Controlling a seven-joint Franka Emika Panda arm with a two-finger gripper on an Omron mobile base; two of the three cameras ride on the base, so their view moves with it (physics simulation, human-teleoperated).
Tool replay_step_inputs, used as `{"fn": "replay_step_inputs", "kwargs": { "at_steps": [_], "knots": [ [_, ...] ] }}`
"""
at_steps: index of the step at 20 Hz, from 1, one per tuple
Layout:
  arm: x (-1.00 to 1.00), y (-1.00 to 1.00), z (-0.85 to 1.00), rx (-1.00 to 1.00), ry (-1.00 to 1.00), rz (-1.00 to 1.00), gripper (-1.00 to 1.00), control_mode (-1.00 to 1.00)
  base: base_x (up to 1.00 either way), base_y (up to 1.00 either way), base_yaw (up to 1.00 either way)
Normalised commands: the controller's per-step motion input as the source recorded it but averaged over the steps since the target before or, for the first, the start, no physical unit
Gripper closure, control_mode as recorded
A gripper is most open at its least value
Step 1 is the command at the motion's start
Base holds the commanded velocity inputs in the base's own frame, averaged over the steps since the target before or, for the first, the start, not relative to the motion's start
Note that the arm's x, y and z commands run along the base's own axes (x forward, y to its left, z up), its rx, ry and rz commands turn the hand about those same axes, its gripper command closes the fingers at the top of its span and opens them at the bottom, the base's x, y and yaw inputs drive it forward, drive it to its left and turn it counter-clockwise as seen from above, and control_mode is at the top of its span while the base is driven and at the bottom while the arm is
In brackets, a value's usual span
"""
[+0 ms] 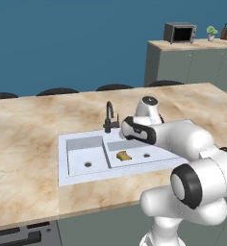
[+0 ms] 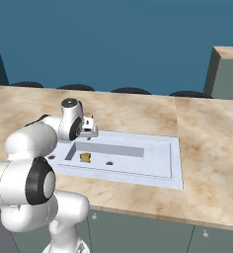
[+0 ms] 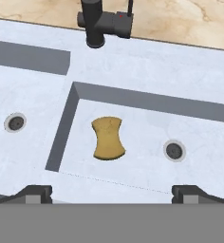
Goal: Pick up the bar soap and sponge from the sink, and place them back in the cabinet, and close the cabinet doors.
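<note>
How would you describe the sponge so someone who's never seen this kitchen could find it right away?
Start at the pale double-basin sink set into the marble counter, behind which stands a black faucet. Look in the longer basin, between the dividing wall and the drain. The sponge lies flat there, the only mustard-yellow thing in the sink, with pinched-in sides.

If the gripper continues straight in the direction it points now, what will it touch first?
Probably the sponge on the floor of the sink's longer basin; the open gripper looks down at it, though depth is unclear.
</note>
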Motion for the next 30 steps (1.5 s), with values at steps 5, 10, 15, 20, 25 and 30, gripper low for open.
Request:
{"fn": "replay_step_inputs", "kwargs": {
  "at_steps": [5,10,15,20,25,30],
  "knots": [
    [0.00,0.00,-0.26,0.00,0.00,0.00,-1.00,-1.00,0.00,0.00,0.00],
    [0.00,0.00,-0.20,0.00,0.00,0.00,-1.00,-1.00,0.00,0.00,0.00],
    [0.02,0.01,-0.20,0.00,0.00,0.00,-1.00,-1.00,0.00,0.00,0.00],
    [0.04,0.06,-0.19,0.00,0.00,0.00,-1.00,-1.00,0.00,0.00,0.00],
    [0.04,0.08,-0.19,0.00,0.00,0.00,-1.00,-1.00,0.00,0.00,0.00],
    [0.10,0.05,-0.18,0.00,0.00,0.00,-1.00,-1.00,0.00,0.00,0.00]
  ]
}}
